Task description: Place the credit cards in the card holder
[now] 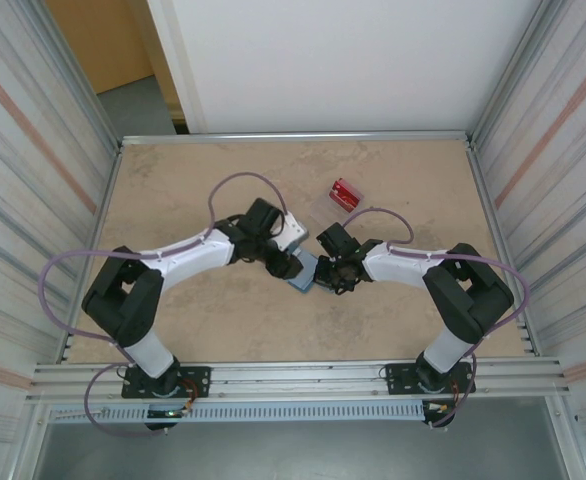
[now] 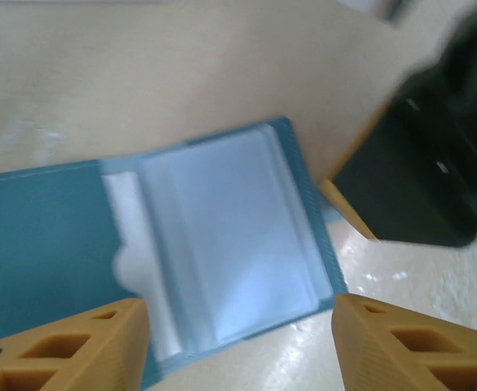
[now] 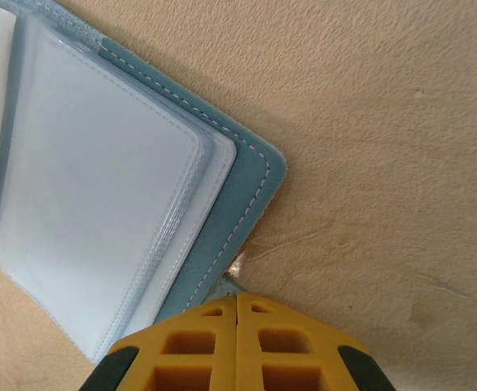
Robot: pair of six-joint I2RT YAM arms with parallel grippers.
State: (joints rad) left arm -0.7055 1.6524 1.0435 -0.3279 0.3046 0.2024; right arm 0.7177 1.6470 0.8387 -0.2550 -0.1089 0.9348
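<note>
The left pincer [image 2: 238, 316] stands released, its two orange fingers [image 2: 84, 346] well apart with nothing between them, poised just above the card holder [image 2: 222, 252]. The right pincer [image 3: 237, 300] is clenched, its yellow fingertips pressed flat together right at the card holder's [image 3: 100, 204] stitched edge; whether they pinch any part of the cover I cannot tell.

From the top camera, the left pincer [image 1: 278, 262] and the right pincer [image 1: 323, 272] meet from either side over the card holder [image 1: 300, 272]. It lies around the middle of the table [image 1: 173, 180], a little closer to the near edge than to the far one. It is opened out flat like a book, teal cover down, with its clear sleeves [image 2: 230, 244] facing up; I can see no card in the sleeves that show.

The credit cards [image 1: 346, 194] lie as a small red stack toward the far edge, right of the middle, well apart from the card holder and both pincers.
</note>
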